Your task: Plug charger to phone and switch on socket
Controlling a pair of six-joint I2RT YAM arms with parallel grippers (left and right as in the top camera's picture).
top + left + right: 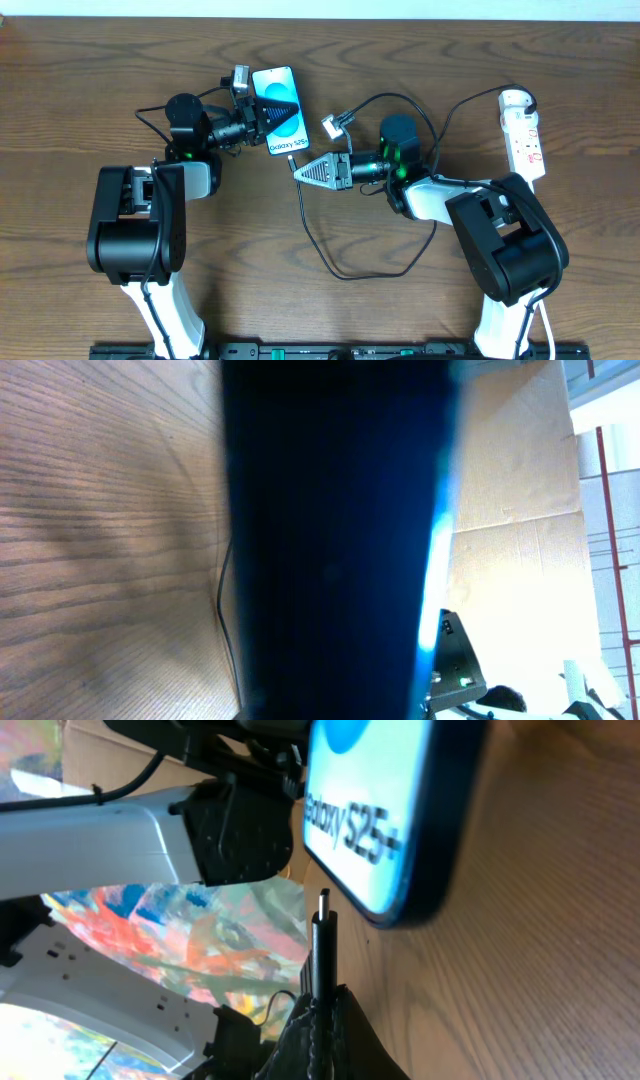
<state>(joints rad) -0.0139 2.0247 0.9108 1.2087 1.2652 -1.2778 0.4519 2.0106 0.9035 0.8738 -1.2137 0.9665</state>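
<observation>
Black charger connector (322,935): pinched in the closed right hand (298,171), tip just short of the phone (278,108) port edge, not yet inserted. Phone: clamped by left hand (258,112). Socket (523,130): far right on wooden surface (80,80), well apart from both hands; switching outstanding.

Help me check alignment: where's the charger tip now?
In the right wrist view, the charger tip, pinched in the right gripper, sits just below the phone's bottom edge, not yet inserted.
</observation>
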